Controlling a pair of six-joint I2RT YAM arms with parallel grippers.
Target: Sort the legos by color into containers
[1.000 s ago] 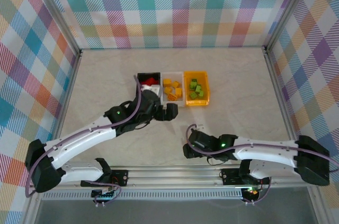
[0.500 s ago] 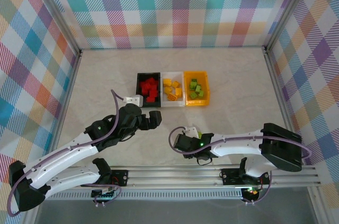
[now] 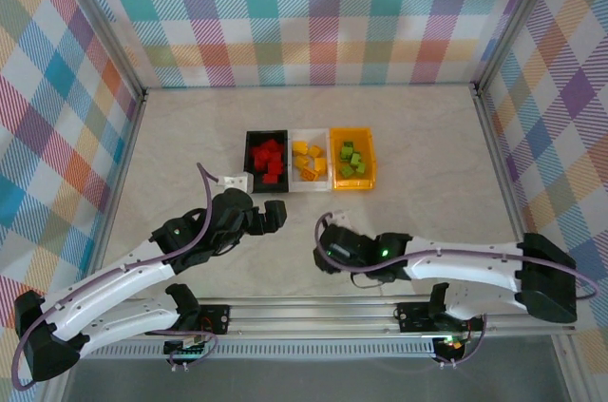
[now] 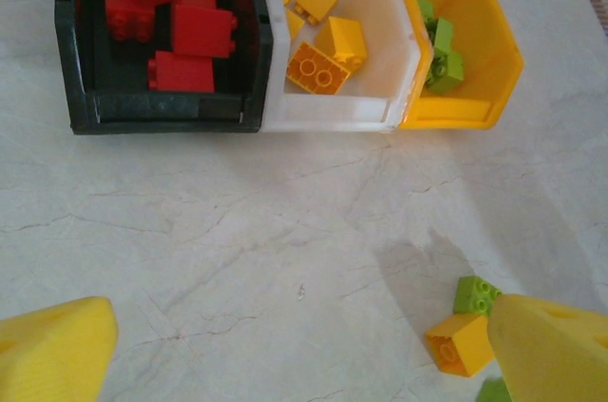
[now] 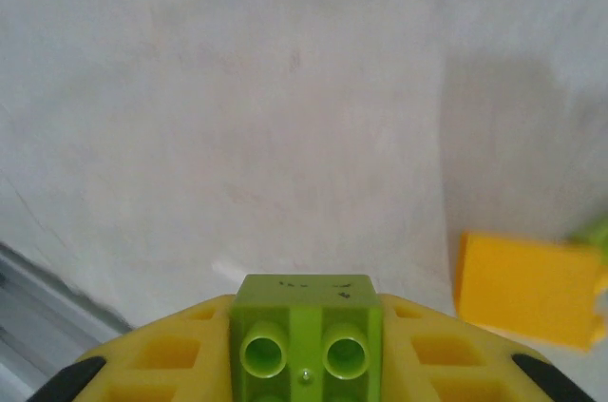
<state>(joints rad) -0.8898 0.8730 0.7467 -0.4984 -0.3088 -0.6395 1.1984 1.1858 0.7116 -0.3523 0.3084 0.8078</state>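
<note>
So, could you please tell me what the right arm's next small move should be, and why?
Probably lift and carry toward the orange-yellow bin: the right end effector is shut on a green lego, and that bin holds the other green legos.

The picture's bottom edge cuts off the lime-green studded plastic brick (image 5: pixel 306 331); a green sliver (image 5: pixel 598 230) at the right edge is too cropped to identify.

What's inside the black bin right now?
The black bin holds red Lego bricks, heaped loosely, with no other colour visible. Any bricks beneath the heap are covered, so I can't count them all.
</note>
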